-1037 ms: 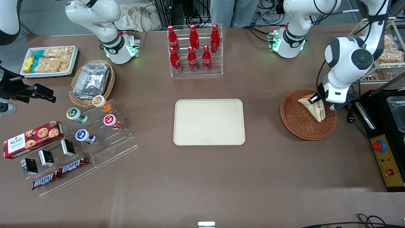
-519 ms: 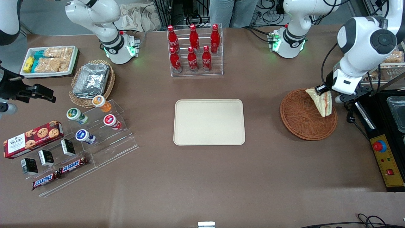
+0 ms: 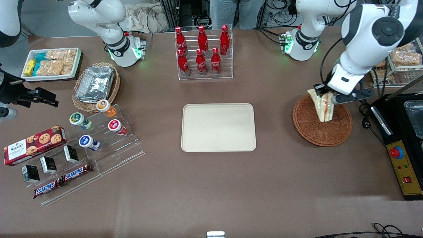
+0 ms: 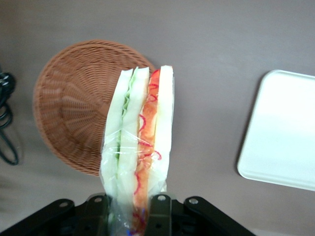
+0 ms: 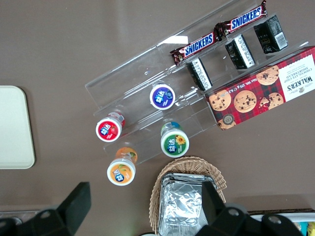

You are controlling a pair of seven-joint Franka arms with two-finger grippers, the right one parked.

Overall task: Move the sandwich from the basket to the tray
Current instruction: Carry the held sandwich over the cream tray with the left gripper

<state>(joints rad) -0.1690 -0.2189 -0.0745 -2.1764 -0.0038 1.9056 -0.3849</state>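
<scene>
My left gripper [image 3: 325, 93] [image 4: 129, 216] is shut on the sandwich [image 3: 322, 106] [image 4: 139, 142], a plastic-wrapped wedge of white bread with red, orange and green filling. The wedge hangs point-down in the air above the reddish-brown wicker basket [image 3: 325, 134] [image 4: 69, 113], over the part of the basket farther from the front camera. The basket holds nothing else. The cream-beige tray [image 3: 218, 127] [image 4: 283, 137] lies flat at the middle of the table, toward the parked arm's end from the basket, with nothing on it.
A clear rack of red cola bottles [image 3: 203, 53] stands farther from the front camera than the tray. A black unit with a red button [image 3: 401, 155] sits beside the basket at the working arm's end. Snacks, yoghurt cups [image 3: 96, 124] and a tan foil-container basket [image 3: 96, 84] lie toward the parked arm's end.
The gripper has lifted the sandwich out of the basket and carried it a little toward the tray; the wedge, which lay tilted in the basket, now hangs point-down.
</scene>
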